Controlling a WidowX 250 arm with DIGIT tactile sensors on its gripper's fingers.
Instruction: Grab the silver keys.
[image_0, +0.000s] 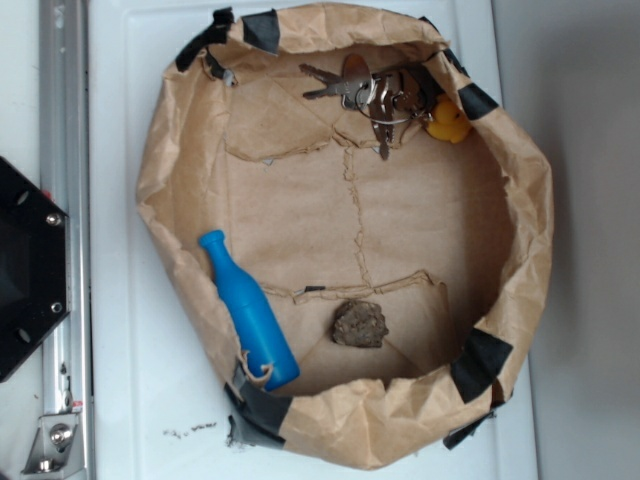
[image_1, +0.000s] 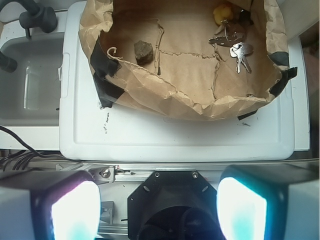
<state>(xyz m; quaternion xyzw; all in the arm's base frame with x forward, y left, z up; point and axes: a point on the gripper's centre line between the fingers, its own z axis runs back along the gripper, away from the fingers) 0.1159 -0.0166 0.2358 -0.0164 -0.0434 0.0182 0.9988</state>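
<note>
In the exterior view, we are seeing the keys (image_0: 372, 97) lying at the top of the paper bowl (image_0: 160, 150), hard against its wall. The bunch is stretching mostly left to right, with two blades pointing left and one blade pointing down toward the bowl's middle. The duck (image_0: 449, 122) is sitting just beside the keys on their right, seemingly touching the rings. The rock (image_0: 360, 324) is resting well apart, near the lower wall, and the blue bottle (image_0: 247, 310) is leaning along the lower left wall. We are not seeing the gripper here.

In the wrist view, we are looking at the keys (image_1: 232, 44) on the far right of the bowl (image_1: 165, 100), with two blades pointing toward us. The duck (image_1: 223, 12) is just beyond them. The bowl's near wall is standing between us and the keys. The rock (image_1: 144, 52) is sitting at left. The gripper (image_1: 159, 210) is hovering over the rail, outside the bowl, its fingers (image_1: 75, 212) spread wide and holding nothing.
</note>
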